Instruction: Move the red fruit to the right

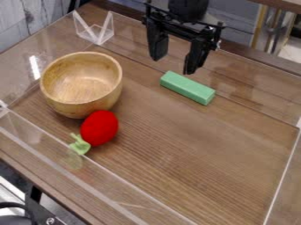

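The red fruit [99, 127] is small, round and bright red, with a light green stem piece [77, 147] at its lower left. It lies on the wooden table just in front of the wooden bowl [81, 83], nearly touching it. My gripper [177, 54] hangs over the back of the table, pointing down, above the flat green block [188, 87]. Its two black fingers stand wide apart and open, with nothing between them. The gripper is well to the right of and behind the fruit.
A clear acrylic wall [141, 189] rims the table's front and sides. A clear folded stand [93, 32] sits at the back left. Chair legs show behind the table at the back right. Bare wood lies to the right of the fruit.
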